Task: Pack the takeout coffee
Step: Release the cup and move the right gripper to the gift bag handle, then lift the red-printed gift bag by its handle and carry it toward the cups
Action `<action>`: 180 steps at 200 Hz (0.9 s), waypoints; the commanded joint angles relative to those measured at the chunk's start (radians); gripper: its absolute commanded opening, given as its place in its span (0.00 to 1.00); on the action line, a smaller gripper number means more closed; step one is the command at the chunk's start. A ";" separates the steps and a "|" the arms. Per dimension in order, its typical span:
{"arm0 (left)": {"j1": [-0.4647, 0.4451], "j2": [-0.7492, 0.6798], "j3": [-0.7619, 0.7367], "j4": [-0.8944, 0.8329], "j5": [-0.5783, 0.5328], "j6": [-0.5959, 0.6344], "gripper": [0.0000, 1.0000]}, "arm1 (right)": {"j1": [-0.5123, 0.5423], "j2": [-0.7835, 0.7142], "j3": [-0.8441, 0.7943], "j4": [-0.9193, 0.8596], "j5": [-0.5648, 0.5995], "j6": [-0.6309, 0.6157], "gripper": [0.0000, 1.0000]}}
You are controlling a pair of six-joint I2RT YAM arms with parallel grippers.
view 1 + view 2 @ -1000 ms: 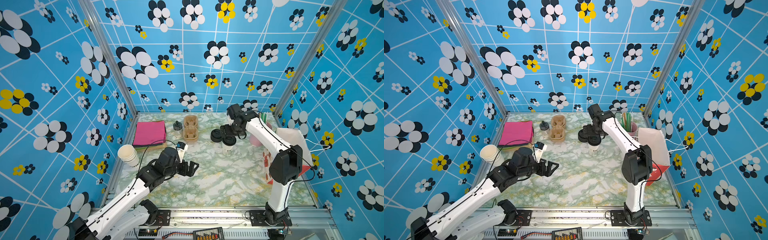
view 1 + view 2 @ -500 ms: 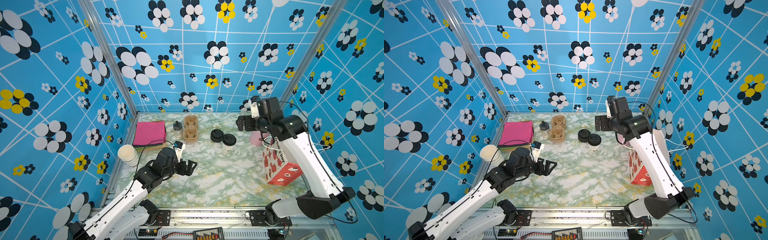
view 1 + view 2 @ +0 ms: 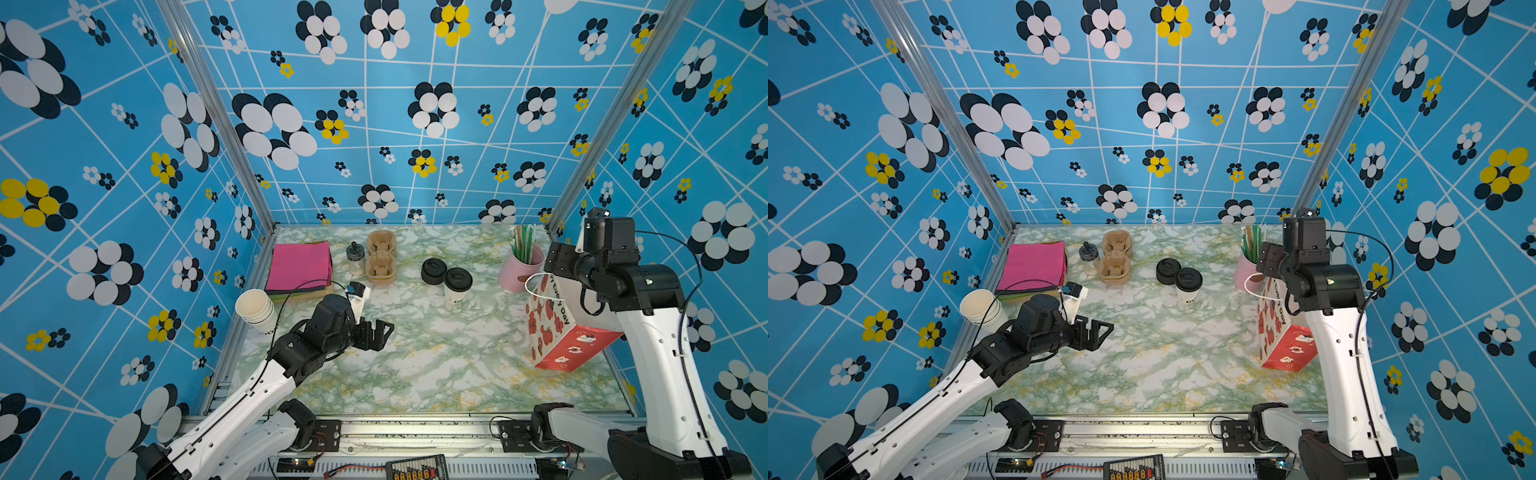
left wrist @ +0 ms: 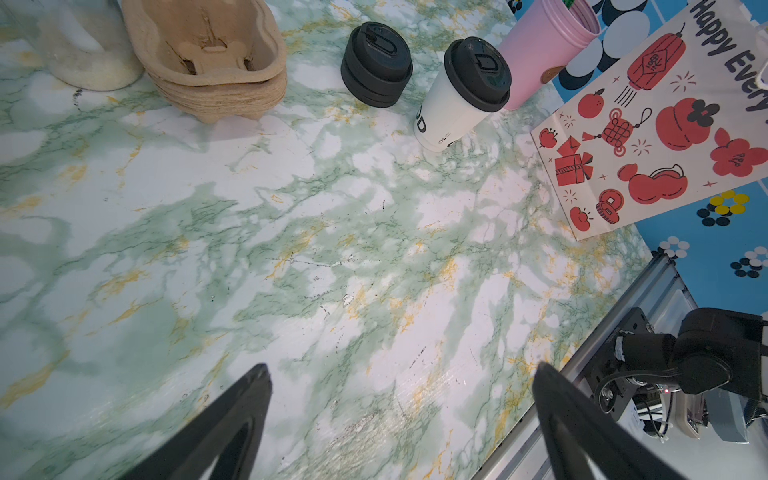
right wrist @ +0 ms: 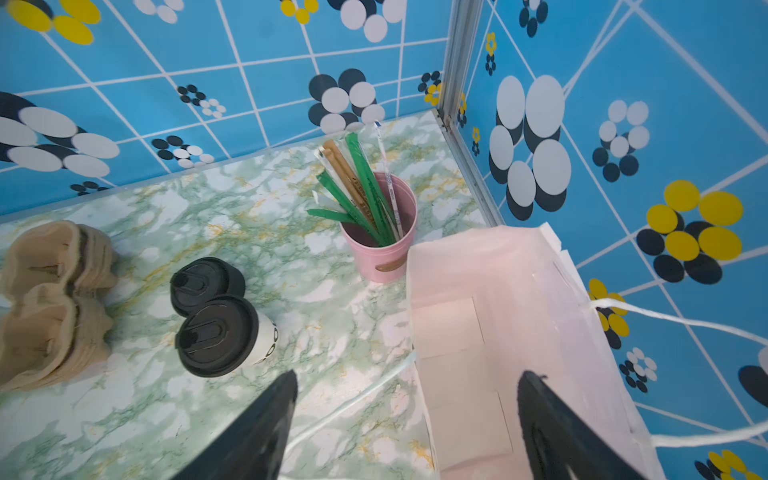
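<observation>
My right pincer point(image 5: 409, 374) hangs released, jaws above the rim of the white paper gift bag with red prints point(image 3: 549, 324), gripping nothing. I judge the step is steadying that bag: nip the paper wall alone, clear of its white cord handle point(image 5: 353, 399), and keep the mouth wide. The takeout coffee point(image 3: 456, 287), a black-lidded white paper cup, stands upright on the bench point(image 3: 436, 365), apart from the bag's printed face. My left pincer point(image 4: 401, 368) is released too.
</observation>
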 commanded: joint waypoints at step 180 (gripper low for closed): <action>0.021 -0.054 -0.049 0.012 0.026 -0.012 0.99 | -0.046 0.017 -0.216 0.005 -0.035 -0.026 0.01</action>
